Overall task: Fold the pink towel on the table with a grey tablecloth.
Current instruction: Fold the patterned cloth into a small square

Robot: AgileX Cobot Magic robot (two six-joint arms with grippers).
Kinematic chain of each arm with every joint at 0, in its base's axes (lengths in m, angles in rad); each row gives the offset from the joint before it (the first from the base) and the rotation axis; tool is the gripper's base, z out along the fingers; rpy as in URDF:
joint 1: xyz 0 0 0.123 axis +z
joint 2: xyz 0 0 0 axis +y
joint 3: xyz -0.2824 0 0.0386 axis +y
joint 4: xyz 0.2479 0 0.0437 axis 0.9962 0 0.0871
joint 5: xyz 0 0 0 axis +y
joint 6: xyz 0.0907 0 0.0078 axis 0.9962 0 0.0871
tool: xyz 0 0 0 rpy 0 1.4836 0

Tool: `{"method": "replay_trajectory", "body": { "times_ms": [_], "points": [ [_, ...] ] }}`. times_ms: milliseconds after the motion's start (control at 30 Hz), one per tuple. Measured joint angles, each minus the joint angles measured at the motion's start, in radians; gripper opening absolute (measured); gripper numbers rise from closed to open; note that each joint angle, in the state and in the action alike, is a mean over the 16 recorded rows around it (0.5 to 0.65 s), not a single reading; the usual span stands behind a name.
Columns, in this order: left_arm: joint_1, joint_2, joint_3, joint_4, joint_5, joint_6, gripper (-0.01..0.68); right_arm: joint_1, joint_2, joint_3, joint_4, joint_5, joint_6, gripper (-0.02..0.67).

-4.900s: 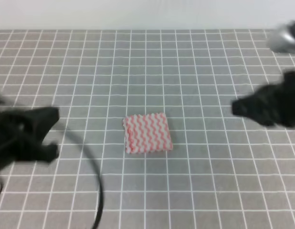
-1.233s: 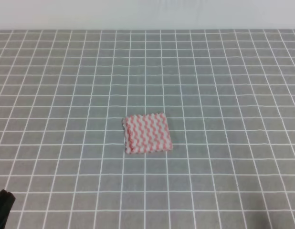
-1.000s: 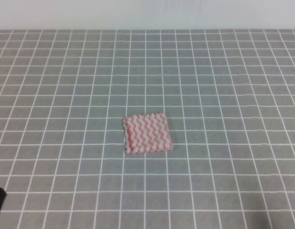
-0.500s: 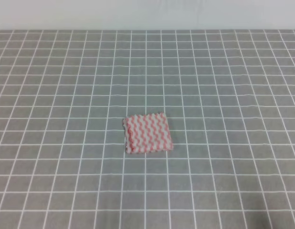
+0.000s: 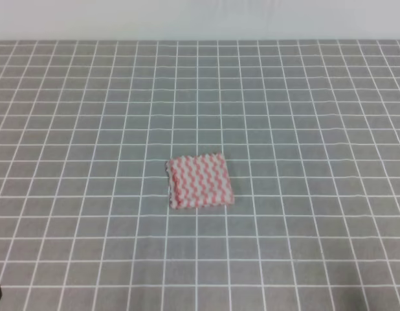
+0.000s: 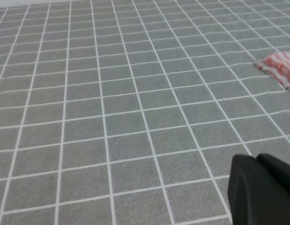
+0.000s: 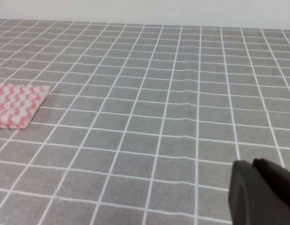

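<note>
— Two grippers, and neither shows its jaws properly: the left gripper (image 6: 264, 190) is only a dark block at the near right corner of its wrist view, the right gripper (image 7: 262, 192) the same in its own. Whether either is parted or closed cannot be told. Nothing is seen held in them.

— And the pink towel (image 5: 200, 181)?

— It lies near the middle of the table with a grey tablecloth (image 5: 303, 97), well apart from both grippers, already a small, roughly square packet with layered edges along its left and near sides. The left wrist view catches one corner (image 6: 281, 65) at far right; the right wrist view sees it at the left (image 7: 16, 105).

— How would it handle?

— Likely light, thin and limp, so it would sag and could slide on the tablecloth. A pinch at a free corner or edge seems best; the fold looks complete, though.
</note>
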Motion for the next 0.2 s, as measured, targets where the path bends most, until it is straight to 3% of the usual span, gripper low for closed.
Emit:
{"method": "replay_trajectory", "body": {
  "times_ms": [200],
  "points": [
    [0.000,-0.002,0.000,0.001,0.002,0.000,-0.004,0.000,-0.002,0.003,0.000,-0.003,0.000,-0.015]
  ]
}}
